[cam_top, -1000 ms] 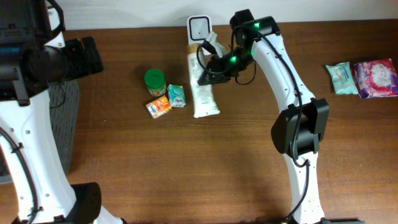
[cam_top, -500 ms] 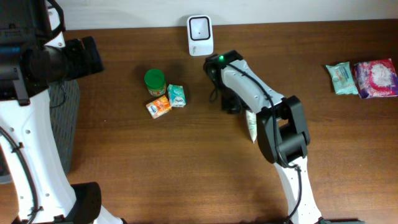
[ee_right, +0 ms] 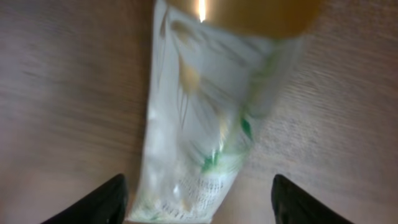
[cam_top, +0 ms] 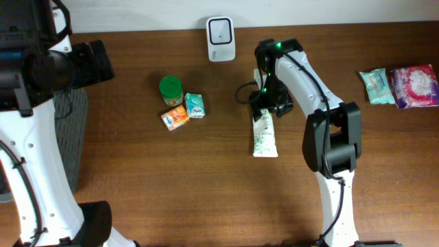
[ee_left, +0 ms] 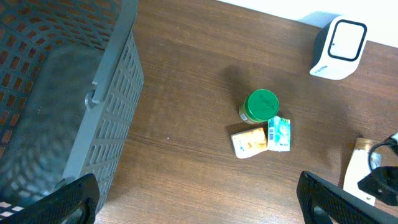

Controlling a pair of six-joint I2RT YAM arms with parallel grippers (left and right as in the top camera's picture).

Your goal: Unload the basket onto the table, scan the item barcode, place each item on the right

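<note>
Though the right wrist view is badly blurred, a soft white tube [cam_top: 265,136] with green print shows over the wooden table [cam_top: 171,178], held in the right gripper [ee_right: 199,186]. Barcode: can't make it out. That arm bends in over it, apart from the boxy white scanner [cam_top: 221,29]. Left gripper [ee_left: 198,180] hangs high — fingers wide, empty, near the grey mesh basket [ee_left: 56,93].

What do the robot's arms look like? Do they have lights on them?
Both arms are smooth white tubes with chunky black joints. The right arm has little green lights glowing and a thin black cable looping beside it. The left arm has a big black block too. The fingers are black.
</note>
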